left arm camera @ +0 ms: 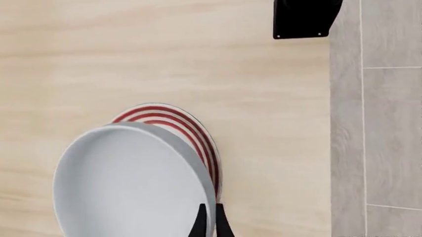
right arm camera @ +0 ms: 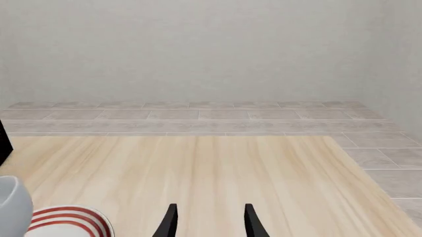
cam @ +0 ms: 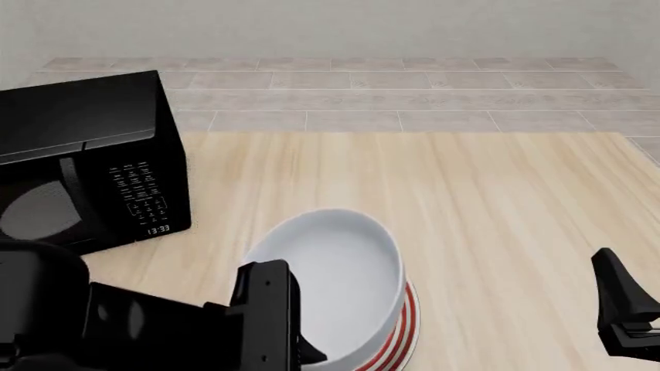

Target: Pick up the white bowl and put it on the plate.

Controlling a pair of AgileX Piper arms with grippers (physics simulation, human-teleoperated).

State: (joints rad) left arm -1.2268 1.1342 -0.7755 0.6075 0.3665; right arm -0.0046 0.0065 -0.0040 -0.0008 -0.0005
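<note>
In the left wrist view, the glossy white bowl (left arm camera: 132, 182) shows an empty, smooth interior and covers most of the plate (left arm camera: 191, 131), whose red rings peek past its rim; the left gripper (left arm camera: 210, 223) has its jaws clenched on that rim. In the front view the bowl (cam: 335, 282) sits tilted over the plate (cam: 403, 328) on the wooden table (cam: 495, 201), beside a black microwave (cam: 88, 158); the left arm hides its near side. In the right wrist view, the right gripper (right arm camera: 207, 219) hangs released over bare table, with bowl and plate cut off at the edge.

The white bowl (cam: 335, 270) sits over the plate (cam: 406, 328), microwave (cam: 88, 158) behind-left.
</note>
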